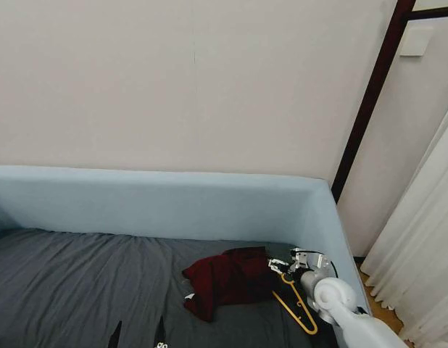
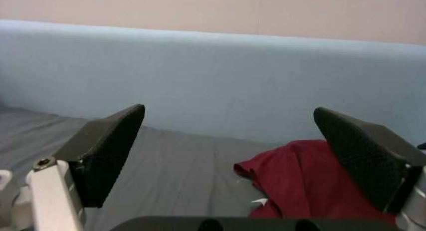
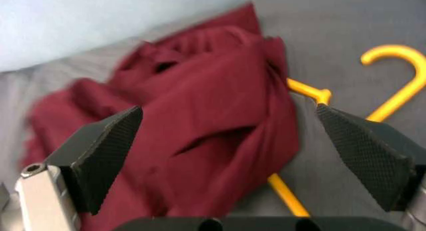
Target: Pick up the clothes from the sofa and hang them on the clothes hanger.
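Grey sofa seat (image 1: 79, 290). Maroon garment (image 1: 227, 281) at five o'clock, partly over yellow hanger (image 1: 300, 312). Right gripper (image 3: 228, 110) above it, left gripper (image 2: 229, 109) at seven o'clock, both with fingers apart. Risk: the grasp snags the hanger too.

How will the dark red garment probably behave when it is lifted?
Likely floppy: the dark red garment lies in soft folds below the right gripper. It may drag the yellow hanger, partly under its edge. Probably light: thin cloth.

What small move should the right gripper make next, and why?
Probably lower the right gripper onto the dark red garment: its jaws are open above it, and the cloth lies bunched on the sofa, partly over the yellow hanger.
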